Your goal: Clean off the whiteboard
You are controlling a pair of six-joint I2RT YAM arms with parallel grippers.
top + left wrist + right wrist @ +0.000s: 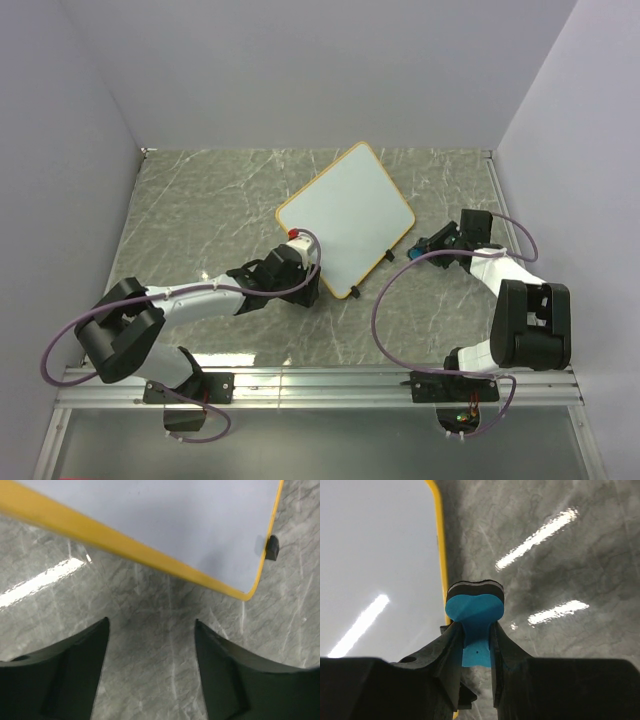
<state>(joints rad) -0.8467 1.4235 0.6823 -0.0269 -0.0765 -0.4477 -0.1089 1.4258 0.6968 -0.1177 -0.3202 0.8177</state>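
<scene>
Left hand: my left hand [151, 627] sits low over the worktop [200, 200], close to the near corner of the board. Its fingers are spread wide and there is nothing between them.
Right hand: my right hand [476, 630] is pinched tight on the eraser [474, 607] and grips it by the blue body. The dark felt side points away from the wrist.
Eraser position: it is just beside the right edge of the board, over the bare worktop and not over the white face. I cannot tell if the felt touches the worktop.
Whiteboard: the whiteboard [345, 215] lies in the middle of the worktop, turned at an angle, between the two hands. Its yellow frame [125, 547] passes just in front of the left fingers, and one black foot [271, 547] shows on the edge.
Surface: I see no blue writing in any view. The white face looks clean, with only lamp reflections on it.
Step in hand: I judge that the wiping is done or nearly done, and that the eraser is off the board at the side.
Next move: I should check the whole face for faint marks. If any remain, I bring the eraser back over the frame with the felt flat, and the left hand must steady the near edge so that the board does not slide. If none remain, I put the eraser down well apart from the board.
</scene>
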